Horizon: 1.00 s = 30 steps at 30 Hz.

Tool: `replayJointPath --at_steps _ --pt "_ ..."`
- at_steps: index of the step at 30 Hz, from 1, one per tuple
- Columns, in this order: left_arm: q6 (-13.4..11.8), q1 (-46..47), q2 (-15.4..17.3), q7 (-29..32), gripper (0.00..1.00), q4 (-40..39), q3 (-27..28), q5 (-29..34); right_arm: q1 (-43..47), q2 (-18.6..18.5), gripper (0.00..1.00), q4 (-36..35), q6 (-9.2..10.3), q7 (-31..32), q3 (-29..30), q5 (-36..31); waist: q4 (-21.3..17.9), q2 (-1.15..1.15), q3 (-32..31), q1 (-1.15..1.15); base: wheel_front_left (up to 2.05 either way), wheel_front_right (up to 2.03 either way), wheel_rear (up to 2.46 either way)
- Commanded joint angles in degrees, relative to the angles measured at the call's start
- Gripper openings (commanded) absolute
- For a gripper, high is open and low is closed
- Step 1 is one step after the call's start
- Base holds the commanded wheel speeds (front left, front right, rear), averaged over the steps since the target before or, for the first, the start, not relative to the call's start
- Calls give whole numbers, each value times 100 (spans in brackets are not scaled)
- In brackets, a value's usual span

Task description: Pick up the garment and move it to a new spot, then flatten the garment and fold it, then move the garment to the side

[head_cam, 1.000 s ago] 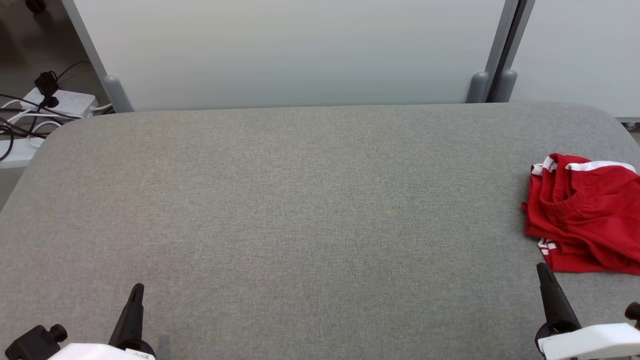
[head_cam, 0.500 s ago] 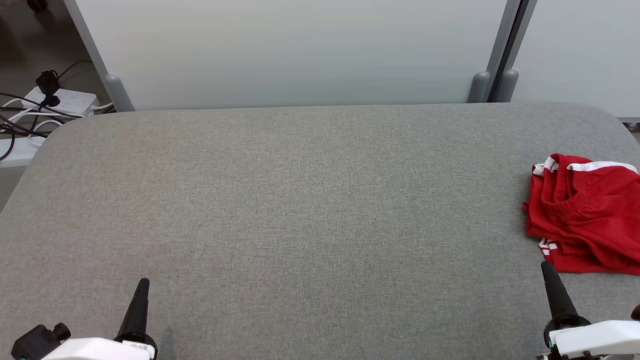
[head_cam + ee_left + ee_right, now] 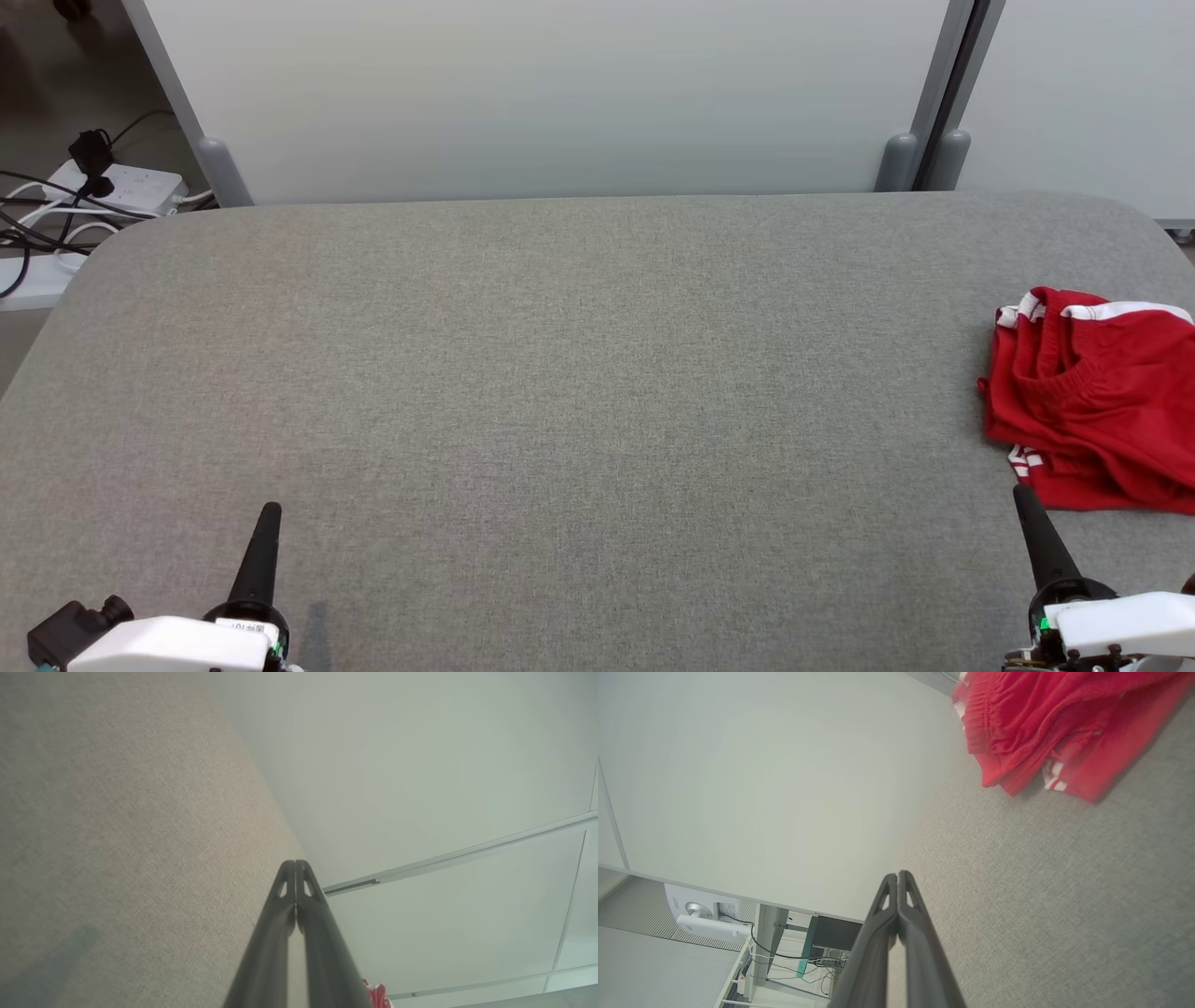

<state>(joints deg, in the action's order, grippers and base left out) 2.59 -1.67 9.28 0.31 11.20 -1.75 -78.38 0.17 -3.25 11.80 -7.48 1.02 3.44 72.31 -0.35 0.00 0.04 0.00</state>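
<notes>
Showing the grey fabric counter (image 3: 560, 373) from the head camera, with a crumpled red garment (image 3: 1097, 401), trimmed in white, lying at the counter's right edge and partly cut off by the frame. The left fingers (image 3: 260, 560) rise from the lower left, pressed together and gripping nothing; the left wrist view shows their two tips touching above bare fabric. The right fingers (image 3: 1041, 551) rise from the lower right, likewise pressed together and empty, their tip near the garment's hem but apart from it, as the right wrist view shows. Behind the counter stands a pale partition panel (image 3: 541, 93); a white power strip (image 3: 121, 187) with dark cables (image 3: 37, 238) sits beyond the counter's upper-left corner.
</notes>
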Motion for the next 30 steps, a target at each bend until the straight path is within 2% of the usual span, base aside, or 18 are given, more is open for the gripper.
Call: replayJointPath --at_steps 1,30 --pt "106 381 5 61 0 -86 231 -154 -306 -103 0 -116 -1 58 -45 223 2 0 1 0 0 0 0" --pt "467 757 -552 531 0 262 725 -1362 -598 -114 0 190 -1 359 89 2047 33 0 13 0 0 0 0"
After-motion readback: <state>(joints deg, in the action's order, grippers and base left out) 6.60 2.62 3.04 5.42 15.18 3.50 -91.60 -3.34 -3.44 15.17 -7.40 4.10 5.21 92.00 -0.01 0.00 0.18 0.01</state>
